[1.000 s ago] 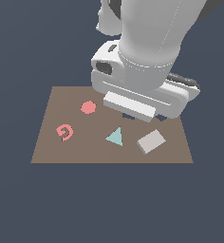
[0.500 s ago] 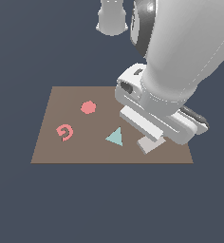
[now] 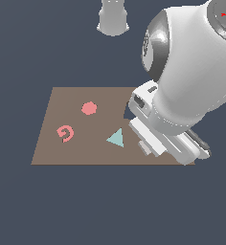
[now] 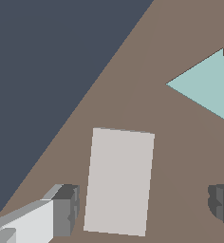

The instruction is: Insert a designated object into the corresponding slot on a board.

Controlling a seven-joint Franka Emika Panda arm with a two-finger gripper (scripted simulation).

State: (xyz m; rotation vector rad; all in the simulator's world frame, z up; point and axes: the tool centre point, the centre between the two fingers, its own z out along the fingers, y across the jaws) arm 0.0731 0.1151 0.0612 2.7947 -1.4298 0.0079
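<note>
The grey block [image 4: 118, 181] is seen in the wrist view lying flat on the brown board [image 4: 147, 66], close to the board's edge, with the teal triangle [image 4: 205, 87] near it. The gripper [image 4: 142, 208] is held spread apart, one finger [image 4: 66, 210] on either side of the block with gaps showing, so nothing is clamped. In the exterior view the block is partly hidden behind the arm, which covers the board's 4 o'clock corner; the triangle [image 3: 116, 138] lies near 6 o'clock of the board's centre, the pink hexagon [image 3: 88, 108] towards 10 o'clock and a pink spiral [image 3: 65, 133] towards 8 o'clock. Only a dark sliver of a cut-out [image 3: 127, 113] is visible beside the wrist, and its shape cannot be told. The step in hand is judged to be the approach for the grasp. A further descent is called for next, then a closing across the block's narrow sides, kept centred so that the block is not skewed before it is carried to the slot
</note>
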